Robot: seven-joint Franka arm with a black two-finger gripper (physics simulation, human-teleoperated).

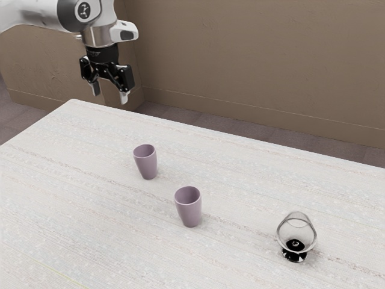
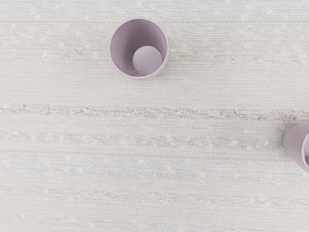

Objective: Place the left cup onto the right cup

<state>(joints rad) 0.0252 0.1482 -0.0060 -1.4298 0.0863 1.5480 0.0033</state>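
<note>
Landmark: the left cup [image 1: 145,161], mauve, standing upright on the table [image 1: 72,198] with its mouth up.
Left cup, wrist view: the left cup [image 2: 139,48] is seen from straight above. Its round rim and flat bottom are visible, and there is nothing inside.
Right cup: the right cup [image 1: 188,206] is the same mauve and upright. It stands near the left cup, toward the exterior view's right and closer to the camera. The two are apart, not touching.
Right cup, wrist view: the mauve shape cut by the picture's edge is probably the right cup [image 2: 297,145]; too little of it shows to be certain.
Gripper: the gripper [image 1: 109,94] hangs in the air, well above the left cup and toward the exterior view's left, pointing down.
Fingers: spread apart, with nothing between them and touching nothing.
Glass: the glass [image 1: 296,235] is clear, on a dark foot, with its bowl leaning. It is well apart from the left cup, beyond the right cup toward the exterior view's right.
Table surface: pale, with a streaked grain; it carries both cups and the glass.
Task state: the left cup rests on the table, not on the right cup.
</note>
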